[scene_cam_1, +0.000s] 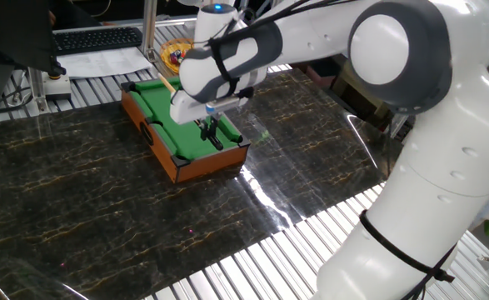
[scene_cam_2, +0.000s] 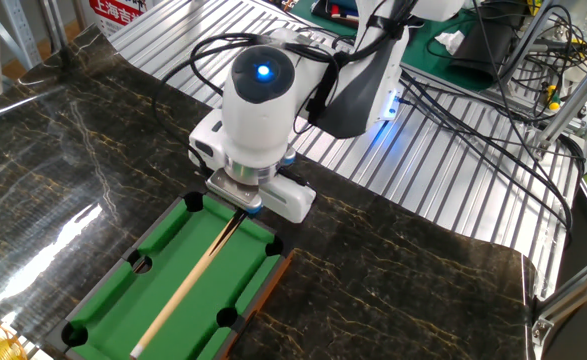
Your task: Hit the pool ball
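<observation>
1. Pool ball: I cannot find the tiny blue ball in either view. I cannot tell where it sits or how it lies next to the fingers.
2. The big white robot arm [scene_cam_2: 263, 110] hangs over the far end of the pool table [scene_cam_2: 123, 300] in the other fixed view, and the gripper underneath is visible there.
3. In one fixed view the gripper [scene_cam_1: 212, 133] hangs low over the green felt, close to the end of the pool table [scene_cam_1: 162, 150] nearest the camera. Its black fingers [scene_cam_1: 217, 137] are small and dark. They look close together, but I cannot tell if they are pinching something.
4. A long thin cue stick [scene_cam_2: 188, 285] lies along the felt. Its top end goes under the arm, so I cannot see where it stops.
5. A yellow bowl [scene_cam_1: 175, 55] with little colored balls peeks out behind the arm, partly covered.
</observation>
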You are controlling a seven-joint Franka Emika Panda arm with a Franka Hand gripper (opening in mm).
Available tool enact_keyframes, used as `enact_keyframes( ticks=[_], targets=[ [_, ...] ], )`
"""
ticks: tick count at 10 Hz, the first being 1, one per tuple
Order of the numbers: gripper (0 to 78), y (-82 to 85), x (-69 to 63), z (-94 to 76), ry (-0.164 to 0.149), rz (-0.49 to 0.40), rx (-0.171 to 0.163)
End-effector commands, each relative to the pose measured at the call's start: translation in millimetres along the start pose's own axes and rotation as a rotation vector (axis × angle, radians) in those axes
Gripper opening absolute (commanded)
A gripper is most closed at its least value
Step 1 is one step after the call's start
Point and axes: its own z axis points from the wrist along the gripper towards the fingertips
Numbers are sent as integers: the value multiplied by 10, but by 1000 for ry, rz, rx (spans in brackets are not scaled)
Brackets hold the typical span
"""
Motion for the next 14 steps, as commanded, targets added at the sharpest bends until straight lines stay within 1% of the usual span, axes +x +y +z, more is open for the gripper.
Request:
enact_keyframes(
  ticks=[1, 2, 3, 4, 6, 11, 14],
  targets=[
    [11, -39, -2, 90, 0, 4, 15],
    [11, -58, 4, 139, -1, 2, 12],
    [11, -71, 9, 172, -2, 3, 0],
    [11, -91, 19, 199, -1, 3, -30],
    [11, -151, 55, 225, 2, -9, -40],
    [11, -168, 75, 300, 5, -13, -36],
    [11, -168, 75, 315, 9, -7, -28]
  ],
)
